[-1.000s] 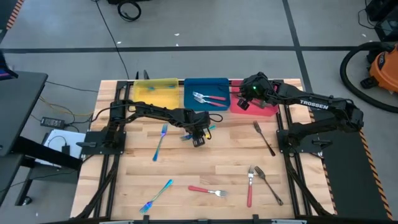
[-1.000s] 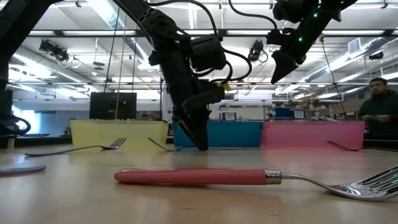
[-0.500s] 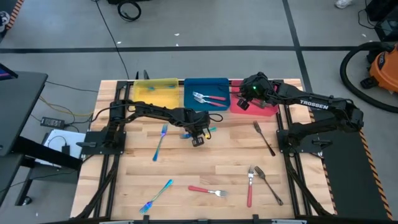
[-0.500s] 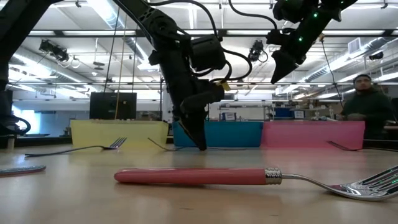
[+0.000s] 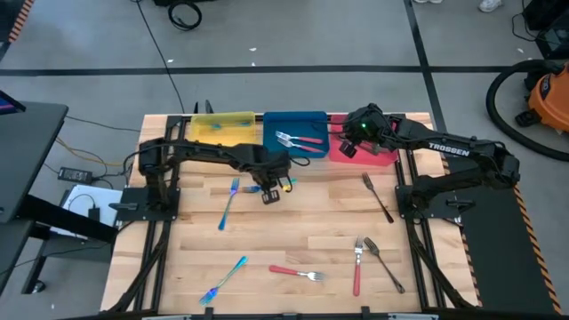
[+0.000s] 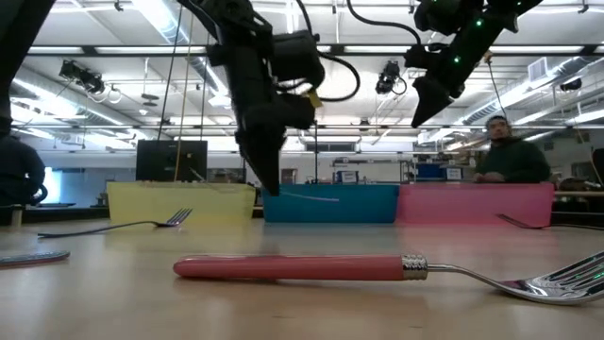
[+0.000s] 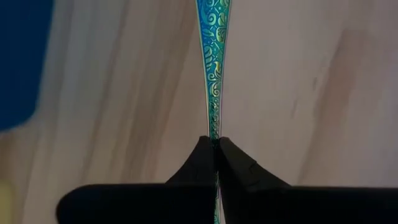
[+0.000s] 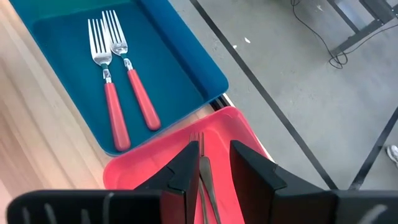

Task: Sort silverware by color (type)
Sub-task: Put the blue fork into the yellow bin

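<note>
Above the table, iridescent fork (image 7: 212,68) clamped between left gripper (image 7: 216,146) jaws

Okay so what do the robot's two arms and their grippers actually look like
Both arms are dark, near-black, jointed, with black cables looping along them. The right arm bears white TROSSEN lettering, and a small green light glows near the right gripper. The left gripper has two dark, wedge-shaped fingers.

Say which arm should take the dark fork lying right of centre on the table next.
Right, probably. The right gripper hovers open above the red tray, and the dark fork lies just below it on that side. The left gripper is shut on an iridescent utensil near the blue tray.
</note>
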Robot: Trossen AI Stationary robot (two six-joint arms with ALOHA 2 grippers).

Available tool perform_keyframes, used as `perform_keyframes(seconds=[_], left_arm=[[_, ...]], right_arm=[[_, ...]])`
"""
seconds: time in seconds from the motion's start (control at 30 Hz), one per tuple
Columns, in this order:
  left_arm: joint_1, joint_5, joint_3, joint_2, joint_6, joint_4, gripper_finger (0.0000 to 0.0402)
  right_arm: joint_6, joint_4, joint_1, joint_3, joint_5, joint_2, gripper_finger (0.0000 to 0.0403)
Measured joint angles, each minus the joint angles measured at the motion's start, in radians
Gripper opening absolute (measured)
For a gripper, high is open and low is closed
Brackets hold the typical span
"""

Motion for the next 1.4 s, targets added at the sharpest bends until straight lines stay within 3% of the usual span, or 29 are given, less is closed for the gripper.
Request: perform_keyframes(seconds=[0.3,0.57,1.03,1.4], left_arm=[[0.077,-0.003,0.001,-0.15,0.049,-0.079,0.0003],[0.231,-0.006,0.002,-0.268,0.11,-0.206,0.0005],[0.555,-0.005,0.002,-0.278,0.276,-0.219,0.0006],[0.723,0.02,0.002,-0.242,0.347,-0.187,0.0006]], right_arm=[[0.0,-0.034,0.0,0.0,-0.001,0.0,0.0098],[0.0,-0.042,0.001,0.0,-0.004,0.0,0.0098],[0.0,-0.047,0.001,0.0,-0.039,0.0,0.0098],[-0.024,-0.047,0.001,-0.002,-0.052,0.0,0.0098]])
